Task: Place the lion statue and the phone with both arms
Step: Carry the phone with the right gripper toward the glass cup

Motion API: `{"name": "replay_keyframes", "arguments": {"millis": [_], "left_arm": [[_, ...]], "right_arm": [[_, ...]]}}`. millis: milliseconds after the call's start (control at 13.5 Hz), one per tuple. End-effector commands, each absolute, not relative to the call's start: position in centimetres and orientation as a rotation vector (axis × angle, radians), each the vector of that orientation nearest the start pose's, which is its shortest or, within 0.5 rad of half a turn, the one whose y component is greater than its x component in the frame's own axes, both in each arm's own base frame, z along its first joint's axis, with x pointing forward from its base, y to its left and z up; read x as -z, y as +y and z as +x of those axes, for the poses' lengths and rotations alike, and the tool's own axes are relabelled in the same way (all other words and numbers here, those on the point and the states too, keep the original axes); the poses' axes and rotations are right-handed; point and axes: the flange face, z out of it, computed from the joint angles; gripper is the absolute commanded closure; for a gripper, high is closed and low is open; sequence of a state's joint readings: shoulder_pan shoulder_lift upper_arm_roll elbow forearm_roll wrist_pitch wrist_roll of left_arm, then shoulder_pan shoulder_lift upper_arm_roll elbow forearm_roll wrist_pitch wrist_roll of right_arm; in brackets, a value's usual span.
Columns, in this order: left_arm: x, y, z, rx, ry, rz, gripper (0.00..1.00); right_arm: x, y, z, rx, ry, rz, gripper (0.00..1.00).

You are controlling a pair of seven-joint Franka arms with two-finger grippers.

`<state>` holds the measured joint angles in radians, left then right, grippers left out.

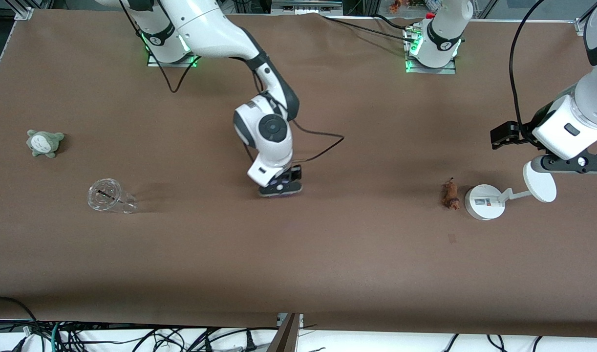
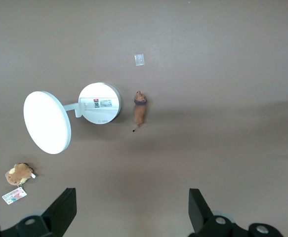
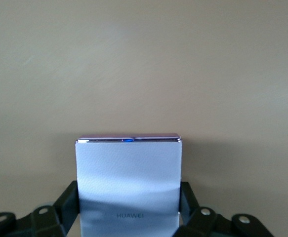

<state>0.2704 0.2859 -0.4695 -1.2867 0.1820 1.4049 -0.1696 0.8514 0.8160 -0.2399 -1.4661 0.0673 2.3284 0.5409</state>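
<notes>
The phone (image 3: 129, 177), a flat pale lavender rectangle, stands on edge between the fingers of my right gripper (image 3: 129, 192). In the front view that gripper (image 1: 280, 188) is low at the middle of the table, with a sliver of the phone (image 1: 281, 192) under it. I cannot tell whether the phone touches the table. The lion statue (image 1: 450, 194), small and reddish-brown, lies on the table beside the white stand's base (image 1: 484, 202). It also shows in the left wrist view (image 2: 140, 112). My left gripper (image 2: 131, 200) is open and empty, high over the stand's disc (image 1: 540, 182).
A grey-green plush (image 1: 44, 143) and a clear cup (image 1: 108, 196) on its side lie toward the right arm's end. A tan plush with a card tag (image 2: 19, 174) and a small white scrap (image 2: 140, 59) lie near the stand (image 2: 100, 102).
</notes>
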Motion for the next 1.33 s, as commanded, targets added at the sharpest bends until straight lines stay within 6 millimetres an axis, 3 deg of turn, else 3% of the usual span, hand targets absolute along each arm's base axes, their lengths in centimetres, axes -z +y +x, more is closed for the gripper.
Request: {"name": "replay_keyframes", "arguments": {"millis": [0,222,444,667,889,1259], "left_arm": [[-59.5,-5.8,59.0,-0.125,-0.017,-3.045,0.0],[-59.4,-4.0,55.9,0.0,-0.127,-3.148,0.0],[-59.8,-4.8,54.0,0.068,-0.104,-3.141,0.0],[-59.4,-4.1,55.5,0.025,-0.117,-3.134,0.0],[-59.3,-4.2,55.5,0.018,-0.115,-3.134,0.0],[-58.8,-4.2,56.0,0.013,-0.086,-3.083,0.0]], "right_arm": [[-23.5,39.6,60.8,0.24,-0.068,-3.251,0.46],[-23.5,32.9,64.2,0.165,-0.006,-3.293,0.46],[-23.3,27.9,66.4,0.081,0.08,-3.252,0.46],[-22.9,23.2,67.7,-0.003,0.091,-3.236,0.46],[-22.3,19.0,68.3,-0.103,0.026,-3.244,0.46],[-21.9,15.3,68.8,-0.163,-0.039,-3.236,0.46]]}}
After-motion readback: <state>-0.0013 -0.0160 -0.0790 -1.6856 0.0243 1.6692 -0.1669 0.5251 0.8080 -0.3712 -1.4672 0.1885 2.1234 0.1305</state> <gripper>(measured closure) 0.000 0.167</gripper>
